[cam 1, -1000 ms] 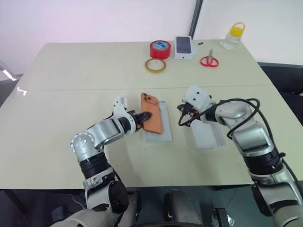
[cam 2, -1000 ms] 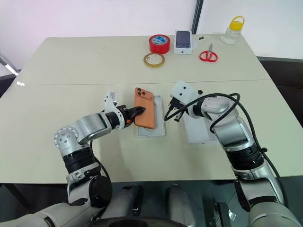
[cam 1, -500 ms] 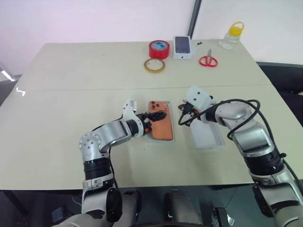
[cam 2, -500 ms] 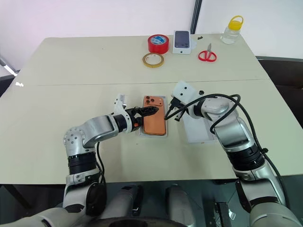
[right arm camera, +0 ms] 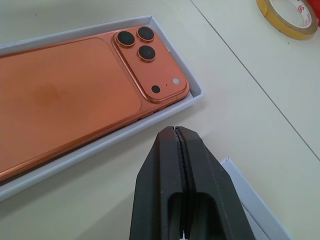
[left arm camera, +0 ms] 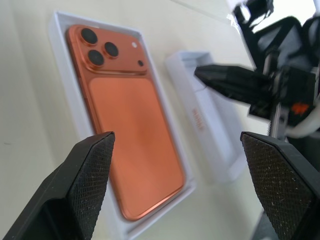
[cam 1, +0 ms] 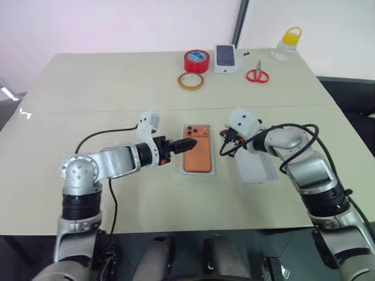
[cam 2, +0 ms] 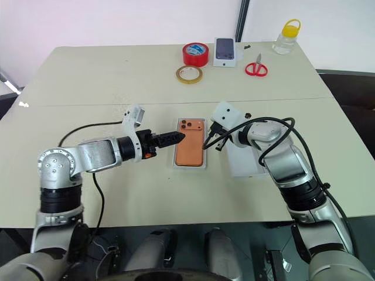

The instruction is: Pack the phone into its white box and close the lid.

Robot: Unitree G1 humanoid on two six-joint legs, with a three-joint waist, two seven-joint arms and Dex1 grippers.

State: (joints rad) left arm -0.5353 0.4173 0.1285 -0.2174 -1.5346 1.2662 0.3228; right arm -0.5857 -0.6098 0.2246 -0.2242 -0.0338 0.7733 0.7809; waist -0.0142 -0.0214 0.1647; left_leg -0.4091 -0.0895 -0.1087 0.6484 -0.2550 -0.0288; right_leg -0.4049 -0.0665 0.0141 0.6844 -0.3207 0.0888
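Observation:
The orange phone (cam 1: 197, 154) lies flat, back up, inside the shallow white box (left arm camera: 62, 45) at the table's middle, its camera lenses at the far end. My left gripper (cam 1: 188, 143) is open at the phone's left edge, fingers (left arm camera: 92, 170) wide apart and holding nothing. The white lid (cam 1: 256, 166) lies hollow side up on the table just right of the box. My right gripper (right arm camera: 179, 135) is shut and empty, hovering between the box's far right corner and the lid.
At the table's far edge stand a red tape roll (cam 1: 198, 60), a yellow tape ring (cam 1: 192, 81), a small white box printed with a dark phone (cam 1: 227, 58), red scissors (cam 1: 258, 75) and a yellow-capped bottle (cam 1: 286, 44).
The phone, held tilted over the box by my left gripper, now lies flat in it. The left gripper has opened and risen a little. The right arm has stayed still.

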